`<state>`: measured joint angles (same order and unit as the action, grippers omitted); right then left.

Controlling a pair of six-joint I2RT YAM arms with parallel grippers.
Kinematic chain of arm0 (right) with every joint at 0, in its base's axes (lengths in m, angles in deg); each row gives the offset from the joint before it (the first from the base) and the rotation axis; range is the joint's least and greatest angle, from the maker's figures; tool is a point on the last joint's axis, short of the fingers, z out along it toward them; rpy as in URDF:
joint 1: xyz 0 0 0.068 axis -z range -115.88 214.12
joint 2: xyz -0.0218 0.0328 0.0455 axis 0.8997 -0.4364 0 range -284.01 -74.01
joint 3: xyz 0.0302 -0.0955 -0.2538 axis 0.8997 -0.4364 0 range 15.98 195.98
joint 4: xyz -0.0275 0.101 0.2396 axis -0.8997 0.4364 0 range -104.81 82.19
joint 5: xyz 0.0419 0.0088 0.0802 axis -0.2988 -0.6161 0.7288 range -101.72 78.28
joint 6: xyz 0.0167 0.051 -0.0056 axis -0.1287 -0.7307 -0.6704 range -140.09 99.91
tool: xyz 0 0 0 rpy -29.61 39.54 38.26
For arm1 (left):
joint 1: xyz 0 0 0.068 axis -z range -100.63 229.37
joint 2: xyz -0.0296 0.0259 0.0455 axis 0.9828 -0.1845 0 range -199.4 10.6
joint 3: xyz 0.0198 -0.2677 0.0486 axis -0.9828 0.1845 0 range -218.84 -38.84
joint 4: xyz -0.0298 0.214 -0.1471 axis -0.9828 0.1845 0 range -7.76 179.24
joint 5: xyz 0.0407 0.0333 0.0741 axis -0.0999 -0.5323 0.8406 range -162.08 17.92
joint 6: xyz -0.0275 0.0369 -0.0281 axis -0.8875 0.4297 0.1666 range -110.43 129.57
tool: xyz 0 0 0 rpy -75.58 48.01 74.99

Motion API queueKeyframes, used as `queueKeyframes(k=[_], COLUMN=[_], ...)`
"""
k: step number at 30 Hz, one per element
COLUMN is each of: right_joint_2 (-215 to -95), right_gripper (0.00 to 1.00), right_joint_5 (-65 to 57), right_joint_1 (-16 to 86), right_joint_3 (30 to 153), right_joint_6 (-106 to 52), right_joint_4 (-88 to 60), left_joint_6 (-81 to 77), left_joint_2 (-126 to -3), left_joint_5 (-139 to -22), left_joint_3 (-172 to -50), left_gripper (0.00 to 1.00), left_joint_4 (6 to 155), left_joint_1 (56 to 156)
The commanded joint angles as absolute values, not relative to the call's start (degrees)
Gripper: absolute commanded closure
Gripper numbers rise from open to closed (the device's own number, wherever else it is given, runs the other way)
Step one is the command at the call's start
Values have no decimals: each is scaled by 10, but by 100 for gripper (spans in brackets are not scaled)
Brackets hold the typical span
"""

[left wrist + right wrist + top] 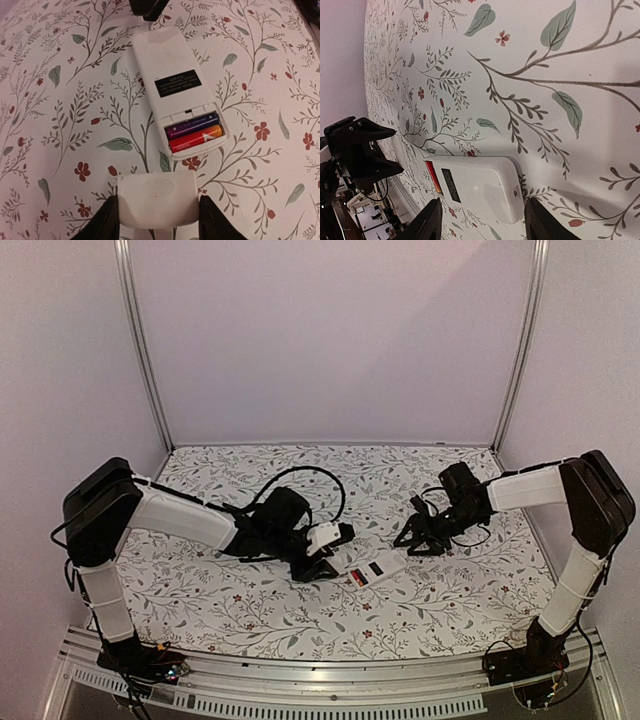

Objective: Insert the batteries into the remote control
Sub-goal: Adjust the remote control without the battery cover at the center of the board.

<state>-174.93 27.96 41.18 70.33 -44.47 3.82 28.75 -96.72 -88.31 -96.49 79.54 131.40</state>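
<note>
The remote control [382,566] lies back-up on the floral table, white with a black label. Its battery bay is open and holds two batteries [357,578]. In the left wrist view the remote [170,65] shows a red-orange battery [196,138] and a dark purple one [192,126] side by side. My left gripper [328,550] is shut on the white battery cover [157,197], just short of the bay end. My right gripper [412,543] is open, its fingers on either side of the remote's other end [480,187]. The remote's front face is hidden underneath.
The floral table cover [250,600] spans the workspace, with pale walls and metal posts [140,340] around it. A black cable [300,475] loops above the left wrist. The left gripper's dark fingers [362,132] show at the left of the right wrist view.
</note>
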Motion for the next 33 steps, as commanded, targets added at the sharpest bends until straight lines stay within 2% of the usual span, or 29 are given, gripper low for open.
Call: queueKeyframes(k=[1,33], right_joint_2=[-1771,-1717], right_gripper=[43,53], right_joint_5=[280,317], right_joint_1=[406,370], right_joint_3=[707,629], right_joint_6=[-436,-458], right_joint_4=[45,44], left_joint_6=[273,280], left_joint_2=[-979,-1046], left_joint_5=[-891,-923], left_joint_3=[-991,-1045], left_gripper=[58,60], left_joint_4=[776,798], left_joint_1=[1322,1344])
